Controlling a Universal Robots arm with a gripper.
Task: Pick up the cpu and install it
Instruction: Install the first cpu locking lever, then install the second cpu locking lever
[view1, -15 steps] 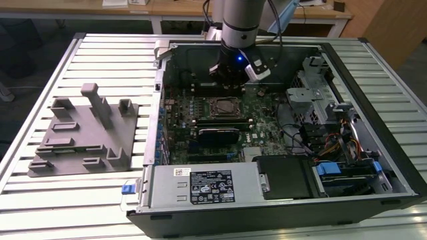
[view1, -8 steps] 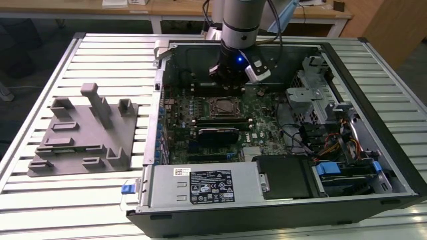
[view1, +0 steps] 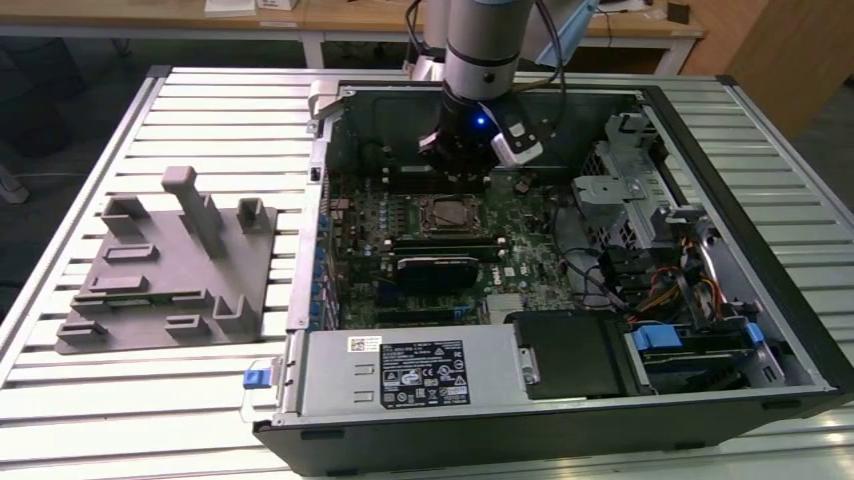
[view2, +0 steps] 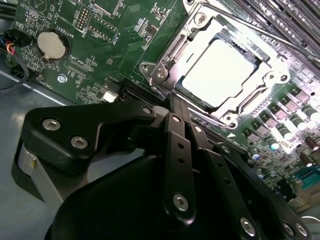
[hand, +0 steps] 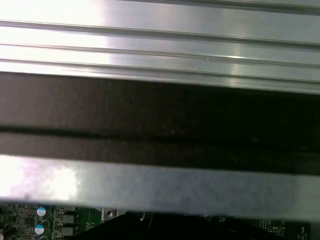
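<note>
Black linkage of my gripper (view2: 175, 107) fills the near part of the second wrist view; fingertips pinched together, holding nothing. Just past them the cpu (view2: 220, 72) sits flat in the socket frame (view2: 165, 65) on the motherboard (view1: 521, 270), inside the open computer case (view1: 787, 330). Grey tray (view1: 167, 270) lies on the slatted table (view1: 80, 160), well apart.

A ribbed, silvery metal worktop (view1: 214, 110) carries two things directly: toward the exterior view's left a grey moulded plastic tray (view1: 167, 270) with upright posts, lying flat, and just beside it toward the exterior view's right an opened black computer case (view1: 561, 290) lying on its side.
</note>
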